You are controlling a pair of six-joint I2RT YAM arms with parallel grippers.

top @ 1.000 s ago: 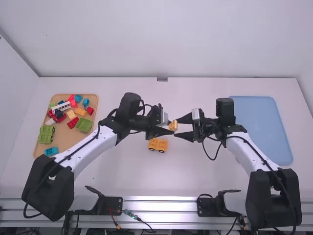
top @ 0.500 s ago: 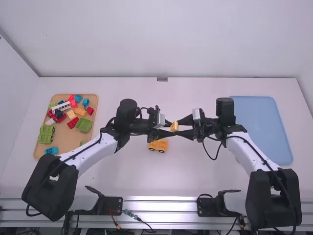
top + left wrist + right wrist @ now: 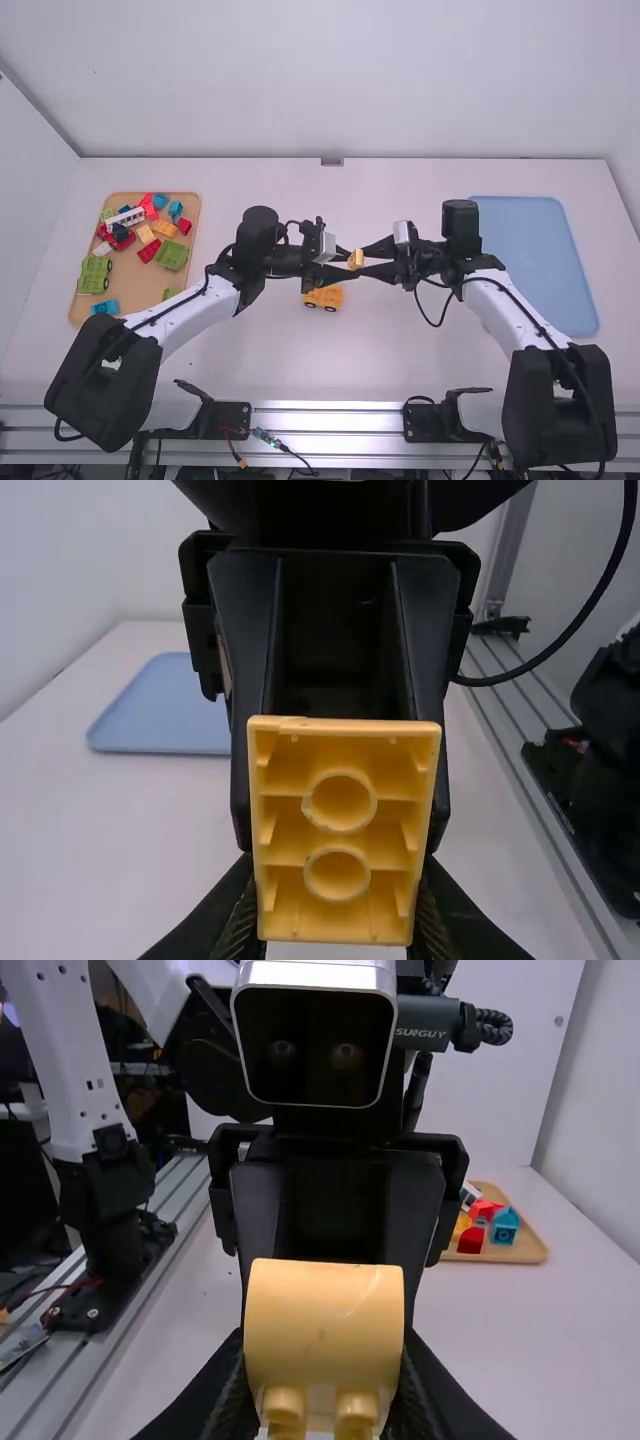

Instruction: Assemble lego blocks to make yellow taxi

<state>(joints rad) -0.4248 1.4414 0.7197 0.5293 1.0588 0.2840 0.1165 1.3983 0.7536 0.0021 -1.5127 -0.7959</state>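
Two robot arms meet over a white worktop [image 3: 245, 350], sharing one small yellow block [image 3: 356, 259]. The left pincer [image 3: 348, 262] is clamped on it, a finger pressed to either side, while the right pincer [image 3: 365, 261] grips the same piece from opposite, its fingers likewise parted only by the block's width. The left wrist view faces the block's hollow underside, with two round tubes; the right wrist view faces its smooth, rounded side, two studs below. Near the pair on the worktop sits a yellow wheeled base [image 3: 323, 297]. A tan tray [image 3: 127, 281] of mixed bricks lies at left, a blue tray [image 3: 535, 260] at right.
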